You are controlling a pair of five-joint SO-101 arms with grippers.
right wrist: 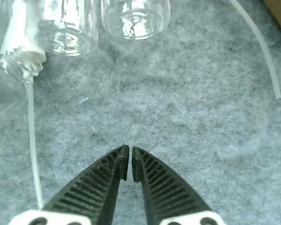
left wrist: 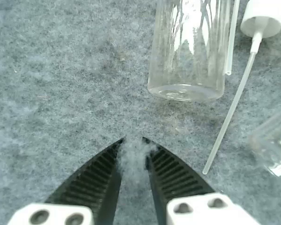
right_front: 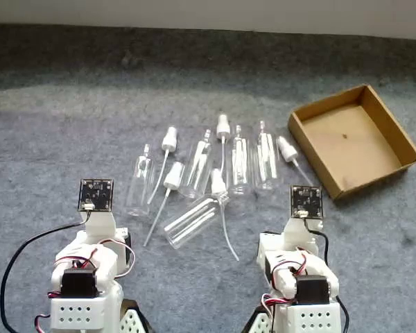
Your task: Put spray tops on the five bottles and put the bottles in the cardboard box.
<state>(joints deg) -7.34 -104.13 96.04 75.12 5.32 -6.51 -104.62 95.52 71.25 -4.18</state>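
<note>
Left gripper (left wrist: 133,139): jaws a narrow crack apart, holding nothing, low over the worktop (right_front: 69,125). Right gripper (right wrist: 130,149): jaws closed, holding nothing. Five bottles (right_front: 194,220) lie uncapped at centre, with spray tops (right_front: 169,139) loose among them. Cardboard box (right_front: 350,142) sits toward the right edge.

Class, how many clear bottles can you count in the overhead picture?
5, all lying on the carpet: the leftmost bottle, three more in a row to its right, and one crosswise in front of them. None looks hidden.

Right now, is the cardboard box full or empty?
Empty: the cardboard box shows a bare brown floor; the bottles lie outside on the carpet.
</note>
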